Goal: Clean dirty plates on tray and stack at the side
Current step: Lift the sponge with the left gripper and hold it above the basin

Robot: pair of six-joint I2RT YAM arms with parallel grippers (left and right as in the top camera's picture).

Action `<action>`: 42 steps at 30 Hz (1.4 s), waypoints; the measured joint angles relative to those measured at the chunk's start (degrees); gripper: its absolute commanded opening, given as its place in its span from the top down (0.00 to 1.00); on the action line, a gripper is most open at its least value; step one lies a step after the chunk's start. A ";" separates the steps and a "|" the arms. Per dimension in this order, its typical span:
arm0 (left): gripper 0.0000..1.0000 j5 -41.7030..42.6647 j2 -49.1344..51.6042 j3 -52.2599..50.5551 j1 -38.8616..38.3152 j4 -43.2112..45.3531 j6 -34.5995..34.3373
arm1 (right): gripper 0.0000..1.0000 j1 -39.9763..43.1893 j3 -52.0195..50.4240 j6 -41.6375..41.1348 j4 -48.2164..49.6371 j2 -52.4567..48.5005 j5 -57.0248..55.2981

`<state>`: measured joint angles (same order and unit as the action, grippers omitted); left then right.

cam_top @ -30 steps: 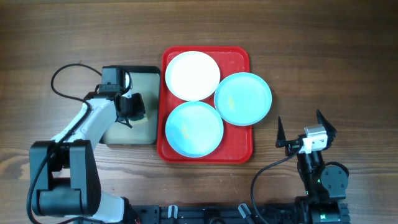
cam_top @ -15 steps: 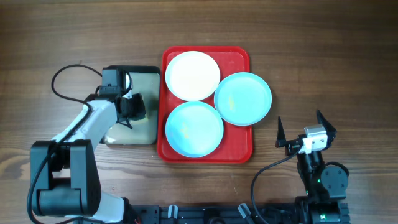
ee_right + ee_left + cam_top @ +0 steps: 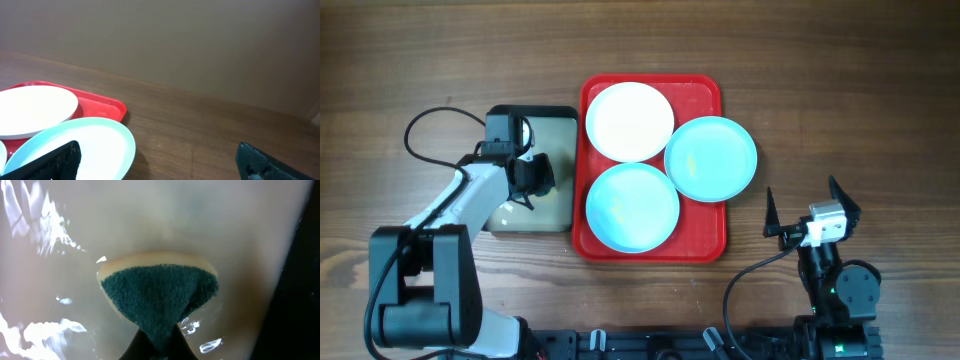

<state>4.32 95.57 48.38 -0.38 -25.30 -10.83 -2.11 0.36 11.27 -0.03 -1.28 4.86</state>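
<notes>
The red tray (image 3: 705,238) lies mid-table. On it are a white plate (image 3: 629,120) at the back, a pale blue plate (image 3: 632,207) at the front, and a second pale blue plate (image 3: 711,158) overhanging the right rim. The white plate (image 3: 35,110) and the right blue plate (image 3: 95,145) also show in the right wrist view. My left gripper (image 3: 532,175) is over the small beige tray (image 3: 555,125), shut on a green-and-yellow sponge (image 3: 160,297) held against its wet bottom. My right gripper (image 3: 805,210) is open and empty over bare table, right of the red tray.
The beige tray holds shiny water (image 3: 30,225) and stands against the red tray's left edge. A black cable (image 3: 425,120) loops behind the left arm. Bare wooden table (image 3: 210,125) spreads to the right of the plates.
The left arm has shifted very slightly over the beige tray. The plates and the right arm have not moved.
</notes>
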 measured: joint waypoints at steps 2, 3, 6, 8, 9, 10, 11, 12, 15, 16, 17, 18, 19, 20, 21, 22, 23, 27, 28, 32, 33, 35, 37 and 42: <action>0.96 -0.04 -1.38 0.04 0.00 -1.79 0.02 | 0.00 0.00 0.00 0.00 0.00 0.00 0.00; 0.96 -0.13 -3.06 0.04 0.00 -2.21 0.00 | 0.00 0.00 0.00 0.00 0.00 0.00 0.00; 0.96 -0.96 -10.62 0.50 0.00 -2.62 0.02 | 0.00 0.00 0.00 0.00 0.00 0.00 0.00; 0.96 -2.56 -15.32 0.81 0.00 -3.37 0.02 | 0.00 0.00 0.00 0.00 0.00 0.00 0.00; 0.96 -3.28 -17.27 0.90 0.00 -3.65 0.02 | 0.01 0.00 0.00 0.00 0.00 0.00 0.00; 0.96 -3.85 -18.78 0.98 0.00 -3.93 0.02 | 0.00 0.00 0.00 0.00 0.00 0.00 0.00; 0.96 -4.07 -19.58 1.01 0.00 -4.09 0.02 | 0.00 0.00 0.00 0.00 0.00 0.00 0.00; 0.96 -4.39 -20.50 1.01 0.00 -4.26 0.02 | 0.00 0.00 0.00 0.00 0.00 0.00 0.00; 0.96 -4.66 -20.94 1.05 0.00 -5.05 0.02 | 0.00 0.00 0.00 0.00 0.00 0.00 0.00; 0.96 -4.74 -20.94 1.05 0.00 -5.81 0.02 | 0.00 0.00 0.00 0.00 0.00 0.00 0.00; 0.96 -4.76 -20.94 1.05 -0.02 -6.58 0.11 | 0.00 0.00 0.00 0.00 0.00 0.00 0.00; 0.96 -4.96 -20.81 1.07 -0.13 -7.43 0.28 | 0.00 0.00 0.00 0.00 0.00 0.00 0.00; 0.96 -5.01 -20.57 1.07 -0.24 -7.21 0.33 | 0.00 0.00 0.00 0.00 0.00 0.00 0.00; 0.96 -5.14 -20.41 1.07 -0.33 -6.80 0.48 | 0.01 0.00 0.00 -0.02 0.00 0.00 0.00; 0.96 -5.14 -20.00 1.07 -0.33 -6.45 0.55 | 0.00 0.00 0.00 0.00 0.00 0.00 0.00; 0.96 -5.14 -19.67 1.07 -0.33 -6.71 0.68 | 0.01 0.00 0.00 0.00 0.00 0.00 0.00; 0.96 -5.14 -19.47 1.07 -0.33 -7.13 0.70 | 0.00 0.00 0.00 0.00 0.00 0.00 0.00; 0.96 -5.11 -19.06 1.07 -0.33 -8.07 0.70 | 0.00 0.00 0.00 0.00 0.00 0.00 0.00; 0.96 -5.14 -19.02 1.07 -0.33 -8.07 0.68 | 0.00 0.00 0.00 0.00 0.00 0.00 0.00; 0.96 -5.14 -18.82 1.07 -0.33 -8.15 0.68 | 0.00 0.00 0.00 -0.02 0.00 0.00 0.00; 0.96 -5.14 -18.71 1.07 -0.33 -8.15 0.68 | 0.00 0.00 0.00 0.00 0.00 0.00 0.00; 0.96 -5.14 -18.21 1.07 -0.33 -8.15 0.70 | 0.00 0.00 0.00 0.00 0.00 0.00 0.00; 0.96 -5.14 -17.55 1.07 -0.33 -8.15 0.70 | 0.01 0.00 0.00 -0.02 0.00 0.00 0.00; 0.96 -5.11 -15.65 1.07 -0.33 -8.02 0.68 | 0.00 0.00 0.00 0.00 0.00 0.00 0.00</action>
<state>-0.80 79.92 49.45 -0.71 -33.32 -10.15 -2.11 0.36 11.27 -0.03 -1.28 4.86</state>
